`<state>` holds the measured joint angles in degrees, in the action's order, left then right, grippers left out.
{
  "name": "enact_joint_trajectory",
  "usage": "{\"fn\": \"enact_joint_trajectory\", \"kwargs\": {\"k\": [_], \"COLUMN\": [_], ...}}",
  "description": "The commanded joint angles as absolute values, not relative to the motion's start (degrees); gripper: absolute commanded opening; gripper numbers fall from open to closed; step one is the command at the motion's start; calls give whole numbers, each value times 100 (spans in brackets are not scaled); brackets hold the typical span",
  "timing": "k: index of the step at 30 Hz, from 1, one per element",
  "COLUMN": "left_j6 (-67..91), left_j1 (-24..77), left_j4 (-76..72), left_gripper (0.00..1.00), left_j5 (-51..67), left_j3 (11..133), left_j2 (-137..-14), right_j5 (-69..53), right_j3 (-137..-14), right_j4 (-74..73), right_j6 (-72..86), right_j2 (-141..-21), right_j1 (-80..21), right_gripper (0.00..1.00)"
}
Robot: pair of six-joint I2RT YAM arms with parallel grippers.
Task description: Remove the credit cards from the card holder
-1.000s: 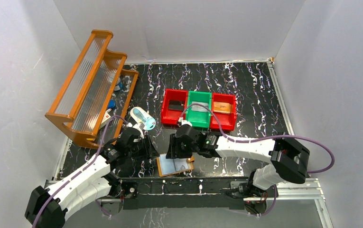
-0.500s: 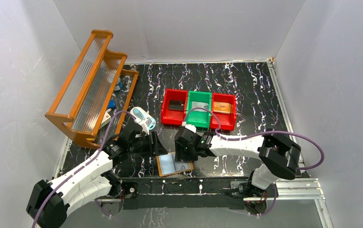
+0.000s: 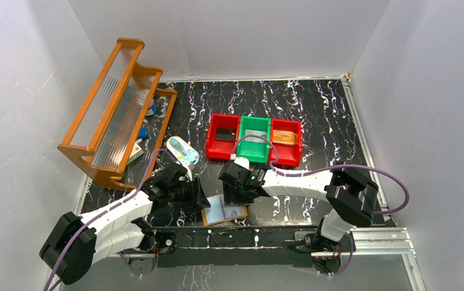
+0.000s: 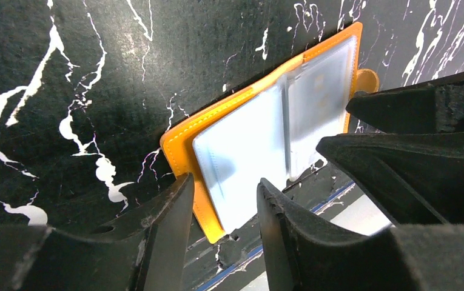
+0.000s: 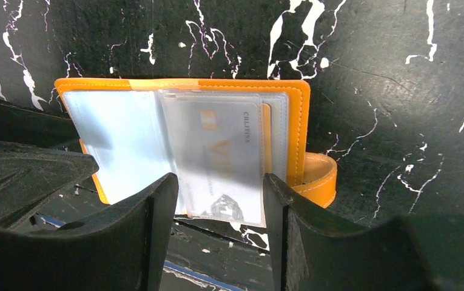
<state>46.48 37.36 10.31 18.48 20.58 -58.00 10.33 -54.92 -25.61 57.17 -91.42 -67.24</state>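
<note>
The right gripper, jaws apart and grasping nothing, straddles the near edge of the pale blue-grey shiny plastic credit card inside its clear sleeve. The left gripper, likewise released, brackets a corner of the flat orange card holder, lying open on the black marbled table by its near edge. Pinching sleeve with card could drag the unpinned holder off.

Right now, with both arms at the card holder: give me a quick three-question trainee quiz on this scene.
1. True or false: the card holder lies closed.
2. The middle bin is: A red, B green, C blue.
3. Is the visible card out of the holder or in its clear sleeve?
Key: 1 false; 2 B; 3 in its clear sleeve.
</note>
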Motion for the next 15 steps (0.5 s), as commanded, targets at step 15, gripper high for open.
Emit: {"fn": "enact_joint_trajectory", "kwargs": {"k": [15], "left_j6": [4658], "left_j1": [3772], "left_j4": [1050], "left_gripper": [37], "left_j5": [1708], "left_j3": [1899], "left_j2": [-5849], "right_j5": [958], "right_j3": [-6022], "right_j4": [-2812], "right_j6": [5550], "right_j2": [-9694], "right_j1": [-6868], "right_gripper": [62]}}
